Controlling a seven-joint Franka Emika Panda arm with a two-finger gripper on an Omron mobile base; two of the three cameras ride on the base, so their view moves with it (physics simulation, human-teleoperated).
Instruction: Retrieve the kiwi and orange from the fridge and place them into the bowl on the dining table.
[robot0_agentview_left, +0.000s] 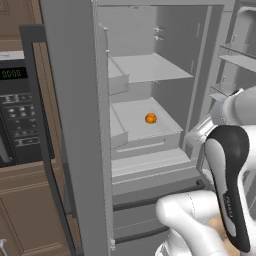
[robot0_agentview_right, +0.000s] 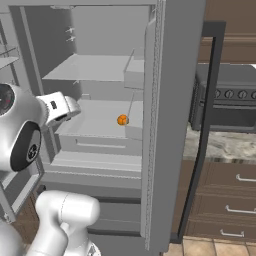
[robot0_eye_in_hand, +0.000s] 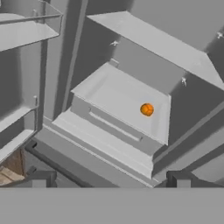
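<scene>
The fridge (robot0_agentview_left: 150, 150) stands open in front of me, its pale grey shelves bare but for one fruit. The orange (robot0_agentview_left: 150, 118) (robot0_agentview_right: 122, 120) (robot0_eye_in_hand: 147, 109) sits alone on the middle shelf, about midway back. My gripper (robot0_eye_in_hand: 111, 181) hangs open outside the fridge, in front of and higher than that shelf, well short of the orange, with nothing between its fingers. My white arm reaches in from the fridge's right side. The kiwi, the bowl and the dining table are out of view.
The left fridge door (robot0_agentview_left: 75, 125) stands swung out with its long dark handle (robot0_agentview_left: 42, 125); the right door's bins (robot0_agentview_left: 240, 55) are close beside my arm. A black built-in microwave (robot0_agentview_left: 15, 115) sits left, a stove (robot0_agentview_right: 230, 100) and brown drawers (robot0_agentview_right: 225, 200) right.
</scene>
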